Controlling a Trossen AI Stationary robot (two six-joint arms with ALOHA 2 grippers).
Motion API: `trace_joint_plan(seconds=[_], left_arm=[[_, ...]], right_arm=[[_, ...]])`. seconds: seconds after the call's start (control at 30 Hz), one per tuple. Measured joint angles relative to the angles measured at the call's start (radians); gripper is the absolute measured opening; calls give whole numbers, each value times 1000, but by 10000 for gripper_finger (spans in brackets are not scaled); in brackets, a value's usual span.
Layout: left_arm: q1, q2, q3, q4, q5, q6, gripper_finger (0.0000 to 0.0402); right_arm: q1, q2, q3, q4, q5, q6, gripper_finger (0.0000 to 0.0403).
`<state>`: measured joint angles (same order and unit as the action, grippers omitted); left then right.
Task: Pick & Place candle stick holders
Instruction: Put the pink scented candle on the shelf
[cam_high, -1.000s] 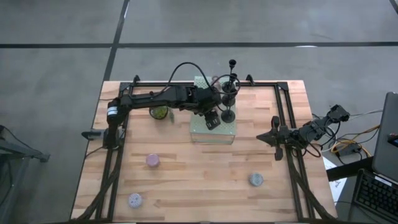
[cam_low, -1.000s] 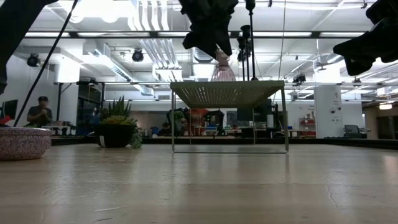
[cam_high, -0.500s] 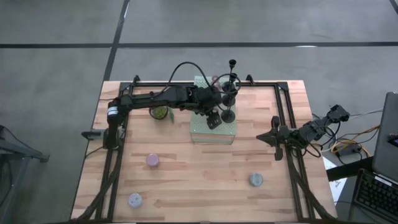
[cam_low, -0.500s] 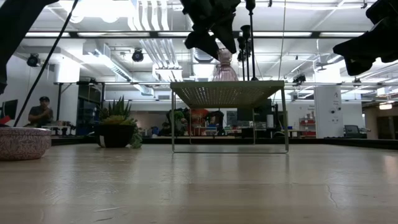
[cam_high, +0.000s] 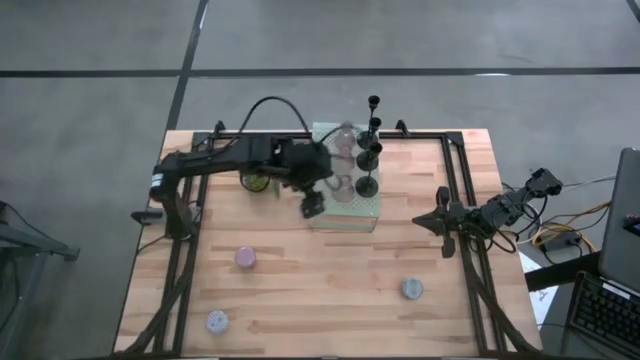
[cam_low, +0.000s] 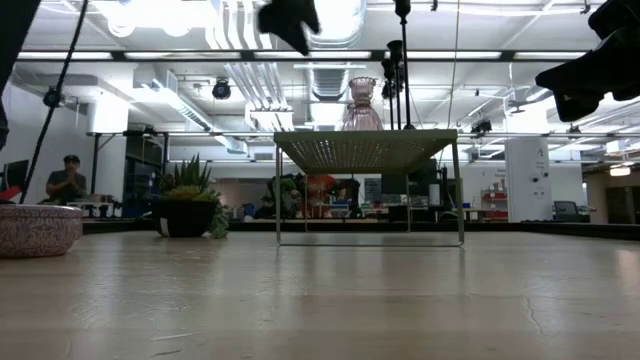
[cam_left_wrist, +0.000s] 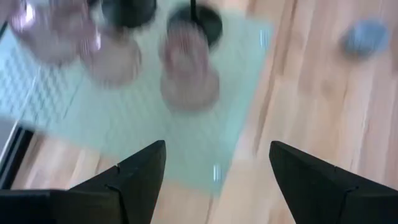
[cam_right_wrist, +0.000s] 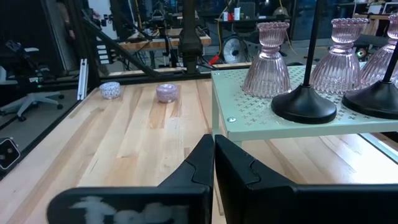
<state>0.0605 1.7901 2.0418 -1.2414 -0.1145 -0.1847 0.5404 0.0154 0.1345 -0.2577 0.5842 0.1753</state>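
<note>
A pale green perforated block (cam_high: 345, 205) stands at the table's far middle. On it stand three pink glass candle stick holders (cam_high: 343, 186) (cam_left_wrist: 186, 68) (cam_right_wrist: 268, 53) and slim black ones (cam_high: 369, 184). Low round holders rest on their bases on the wood: a pink one (cam_high: 245, 258), a lavender one (cam_high: 217, 321) and a grey-blue one (cam_high: 411, 288). My left gripper (cam_high: 312, 205) (cam_left_wrist: 216, 149) is open and empty, raised beside the block's near left corner. My right gripper (cam_high: 430, 221) (cam_right_wrist: 213, 149) is shut and empty at the right rail.
A small green potted plant (cam_high: 257, 181) (cam_low: 185, 200) stands left of the block. A black rail frame (cam_high: 460, 180) runs round the table. Bare wood lies between the block and the low holders. A person (cam_low: 66, 180) sits in the room behind.
My left gripper has drawn away from the nearest pink holder on the block, going up and toward the table's left and near edges. The pink holder stays upright on the block, now standing free.
</note>
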Motion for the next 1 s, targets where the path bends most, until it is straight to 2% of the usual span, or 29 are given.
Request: trace_joint_plan(seconds=[0.17,0.37,0.53,0.77,1.0], left_arm=[[-106,-58,-51,-176,-114,-91,297],[-265,-133,-196,-272,-149,-298,330],[-411,-209,-371,-277,-150,-475,344],[-580,-328,-668,-172,-131,-716,343],[-631,-420,-923,10,-80,-843,344]], right_arm=[[0,0,0,0,0,0,8],[0,0,0,0,0,-2,8],[0,0,0,0,0,-2,8],[0,0,0,0,0,0,8],[0,0,0,0,0,-2,8]])
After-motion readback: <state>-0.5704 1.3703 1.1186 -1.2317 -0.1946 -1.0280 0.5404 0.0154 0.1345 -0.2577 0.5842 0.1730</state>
